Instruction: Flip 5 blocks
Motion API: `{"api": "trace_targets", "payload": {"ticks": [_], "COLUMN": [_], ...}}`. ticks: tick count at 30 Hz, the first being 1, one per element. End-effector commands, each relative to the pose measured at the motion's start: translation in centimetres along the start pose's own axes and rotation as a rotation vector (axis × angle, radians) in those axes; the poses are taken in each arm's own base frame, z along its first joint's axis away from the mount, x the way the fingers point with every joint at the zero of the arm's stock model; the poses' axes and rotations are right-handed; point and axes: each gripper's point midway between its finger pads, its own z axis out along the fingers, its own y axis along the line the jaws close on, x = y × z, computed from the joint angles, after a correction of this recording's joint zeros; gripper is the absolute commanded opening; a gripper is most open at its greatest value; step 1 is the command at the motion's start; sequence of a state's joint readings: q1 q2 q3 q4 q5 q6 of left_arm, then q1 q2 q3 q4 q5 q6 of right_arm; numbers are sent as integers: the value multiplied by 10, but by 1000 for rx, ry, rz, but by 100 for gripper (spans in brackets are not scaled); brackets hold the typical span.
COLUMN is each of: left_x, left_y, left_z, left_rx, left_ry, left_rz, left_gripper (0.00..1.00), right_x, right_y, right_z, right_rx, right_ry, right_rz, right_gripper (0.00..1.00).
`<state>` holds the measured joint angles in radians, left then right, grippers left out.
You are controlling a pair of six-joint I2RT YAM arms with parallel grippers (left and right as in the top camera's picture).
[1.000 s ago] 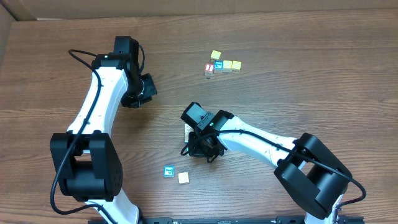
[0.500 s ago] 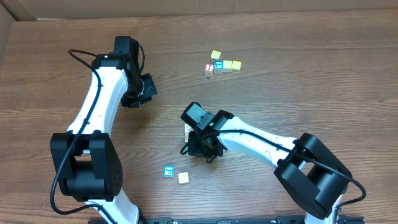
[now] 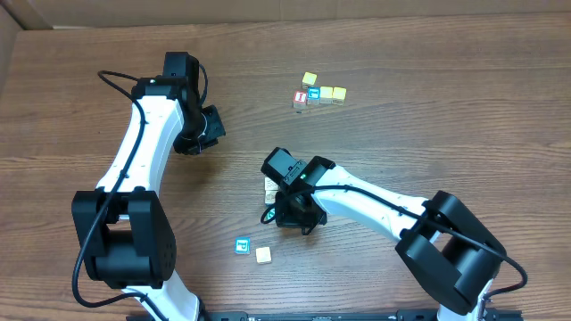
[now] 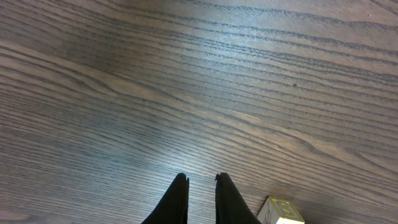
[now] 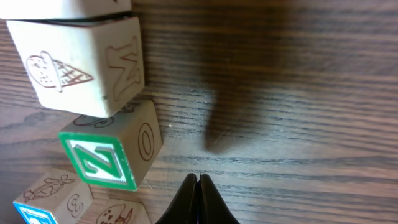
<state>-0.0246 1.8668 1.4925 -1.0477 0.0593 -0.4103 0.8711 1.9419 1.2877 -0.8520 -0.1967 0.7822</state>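
Note:
In the right wrist view my right gripper (image 5: 198, 178) is shut on nothing, its tips low over bare wood. Just to its left stand a green Z block (image 5: 99, 158), a white block with an ice-cream cone and a W (image 5: 87, 65), and a blue-edged block (image 5: 43, 199) at the corner. Overhead, the right gripper (image 3: 293, 217) covers part of this group; a white block (image 3: 270, 187), a green edge (image 3: 269, 216), a teal block (image 3: 241, 246) and a pale yellow block (image 3: 263, 255) show. My left gripper (image 3: 212, 127) hangs apart at mid-left, nearly closed and empty (image 4: 200, 180).
A separate cluster of cubes lies at the back: a yellow one (image 3: 309, 78), a red-and-white one (image 3: 301, 98) and more yellow ones (image 3: 333, 93). A yellow-edged cube (image 4: 281, 211) sits by the left fingers. A cardboard wall (image 3: 18, 18) borders the back left.
My right gripper has shifted slightly toward the near edge, and a green edge now shows at its left. The left arm has not moved.

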Motion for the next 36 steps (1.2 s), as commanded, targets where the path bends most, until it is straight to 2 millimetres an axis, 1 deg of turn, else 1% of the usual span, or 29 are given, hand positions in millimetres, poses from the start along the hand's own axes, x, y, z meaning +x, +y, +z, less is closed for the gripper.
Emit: {"api": "trace_targets", "payload": {"ticks": [1,4,6,10,14,17,22,25,28,32,36], "left_x": [-4,-4,-4,-5,-5,-5,-5,-6,-6,-6,-6], "left_y": [3,3,3,3,3,3,3,4,6,6,6], "left_z": [1,1,1,1,1,1,1,1,1,1,1], "left_rx": [-15,-18,-18,-18,-17,-17,-17,-24,-32,-33,-33], "left_ry": [-7,-8,-8,-8,-10,-11,-10,-13,-17,-17,-17], "left_rz": [10,10,10,10,10,11,11,11,11,11,10], "left_gripper": [9,9,9,10,10,10,10,10,10,10,10], "right_x": [-7,6,15,23,24,31,28,32,29,19,19], "right_y": [20,24,30,38,36,33,29,36,39,34,28], "right_z": [-31,-24,-18,-13,-12,-5,6,11,11,17,21], "right_rx": [-41,-30,-25,50,195,223,213,141,115,101,100], "right_ry": [-88,-75,-86,-166,-267,-248,-255,-232,-235,-261,-250], "right_rz": [-141,-212,-298,-480,-694,-860,-903,-955,-949,-918,-906], "right_gripper": [4,4,4,4,4,4,4,4,4,4,4]}}
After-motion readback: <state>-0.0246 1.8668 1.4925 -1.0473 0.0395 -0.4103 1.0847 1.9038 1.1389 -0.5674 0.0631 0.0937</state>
